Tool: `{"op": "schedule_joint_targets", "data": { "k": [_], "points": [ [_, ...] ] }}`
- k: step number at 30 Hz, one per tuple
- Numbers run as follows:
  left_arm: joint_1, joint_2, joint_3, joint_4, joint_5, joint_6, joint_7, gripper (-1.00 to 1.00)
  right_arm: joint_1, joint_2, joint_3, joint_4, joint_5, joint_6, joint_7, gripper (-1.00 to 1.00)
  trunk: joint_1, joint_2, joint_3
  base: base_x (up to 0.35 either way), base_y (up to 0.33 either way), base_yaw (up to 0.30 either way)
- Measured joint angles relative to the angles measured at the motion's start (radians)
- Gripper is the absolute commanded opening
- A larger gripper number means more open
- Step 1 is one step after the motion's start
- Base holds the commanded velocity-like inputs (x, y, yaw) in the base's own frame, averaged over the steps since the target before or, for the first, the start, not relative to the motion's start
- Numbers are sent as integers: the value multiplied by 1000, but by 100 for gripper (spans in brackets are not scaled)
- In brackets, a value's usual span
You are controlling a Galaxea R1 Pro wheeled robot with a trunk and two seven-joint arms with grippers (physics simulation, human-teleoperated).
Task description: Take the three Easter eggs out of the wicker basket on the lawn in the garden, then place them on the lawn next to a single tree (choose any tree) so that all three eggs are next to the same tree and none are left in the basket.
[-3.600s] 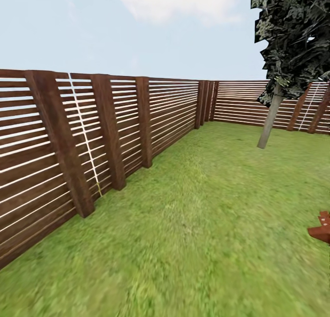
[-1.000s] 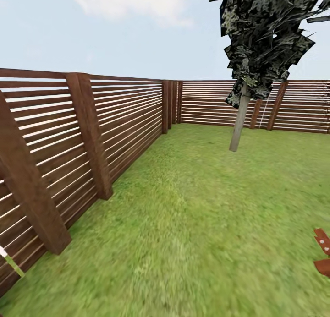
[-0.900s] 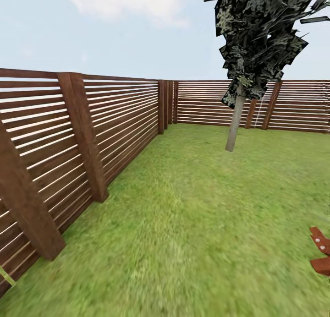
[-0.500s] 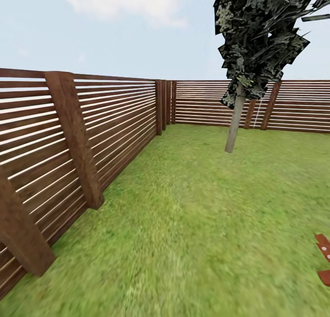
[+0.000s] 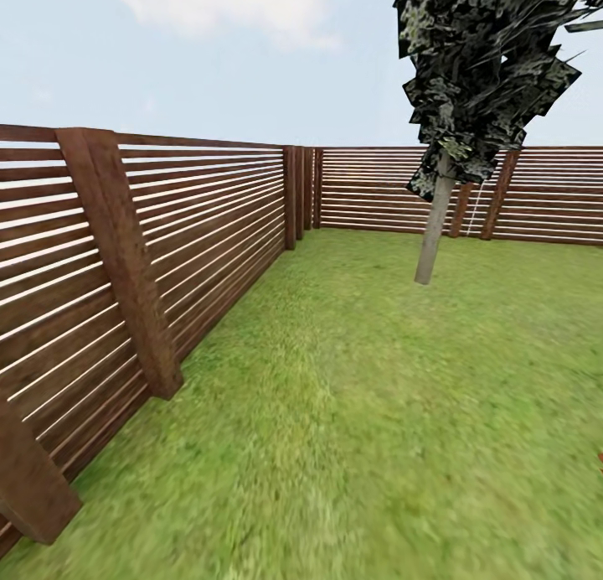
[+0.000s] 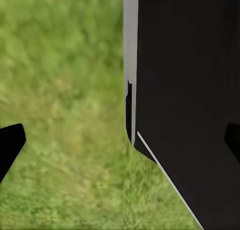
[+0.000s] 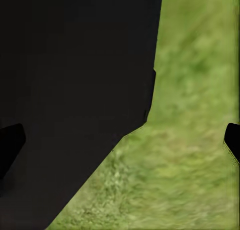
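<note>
The lawn spreads out ahead as mottled green grass. A tree with a straight grey-brown trunk and dark leafy canopy stands right of centre, near the back fence. The Easter eggs and the wicker basket are out of view. In the left wrist view my left gripper is open, its dark fingertips far apart over grass, with nothing between them. My right gripper is open too, its fingertips spread wide and nothing held.
A brown slatted wooden fence runs along the left and across the back, meeting in a corner. Thick fence posts stand close at the left. A black part of my own body looms beside each gripper.
The whole head view has shifted as I roll forward: the fence posts slide left and nearer, the tree grows slightly. The red-brown object at the right edge has almost left the picture.
</note>
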Motion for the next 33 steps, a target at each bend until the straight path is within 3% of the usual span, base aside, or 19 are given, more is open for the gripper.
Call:
{"op": "schedule_joint_targets", "data": {
  "k": [8,33],
  "points": [
    [0,0,0,0,1,0,0,100,0,0,1,0,1,-1,0,100,0,0,0,335,0,-95],
    [0,0,0,0,1,0,0,100,0,0,0,0,1,-1,0,100,0,0,0,335,0,-294]
  ]
}}
